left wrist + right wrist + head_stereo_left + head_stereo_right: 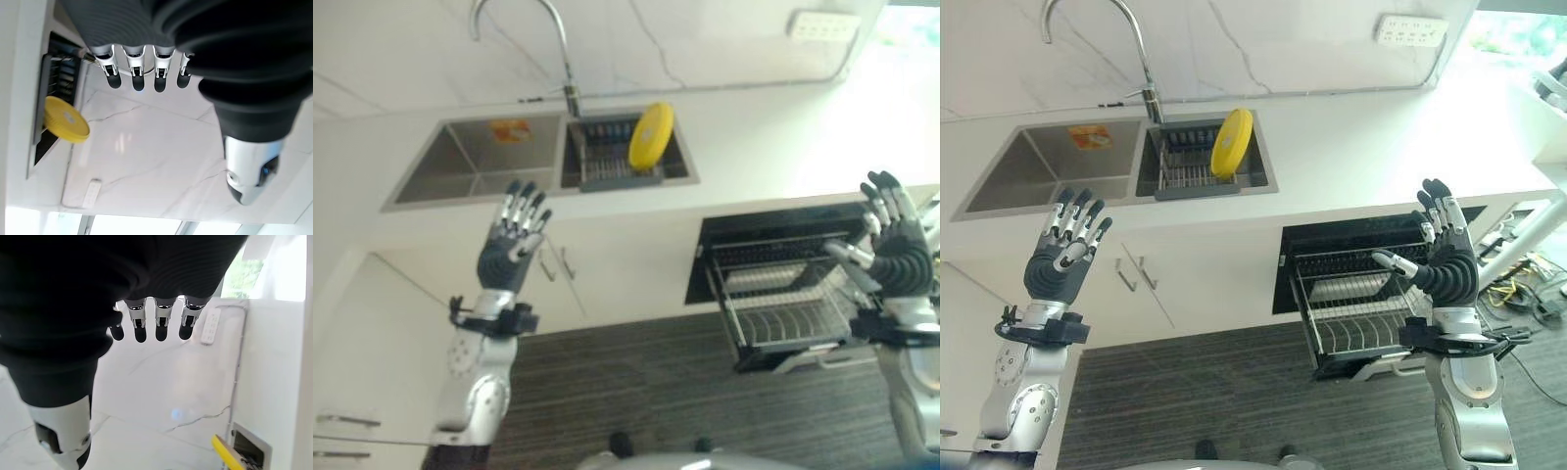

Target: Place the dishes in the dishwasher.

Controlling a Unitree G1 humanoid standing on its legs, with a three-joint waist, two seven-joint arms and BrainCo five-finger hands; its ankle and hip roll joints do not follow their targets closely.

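Left hand [1065, 250]: raised before the cabinet fronts, fingers spread and straight, holding nothing.
Right hand [1445, 257]: raised over the pulled-out dishwasher rack [1361, 313], fingers spread, thumb out, empty.
Counter [1371, 147]: white, carrying the double sink [1038, 171].
Yellow plate [1231, 143]: upright on edge in the wire drainer [1185, 171] of the sink's right basin.

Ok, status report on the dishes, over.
Left hand and right hand both open, raised, empty. Yellow plate on edge in the sink rack. Dishwasher rack pulled out, nothing in the way.
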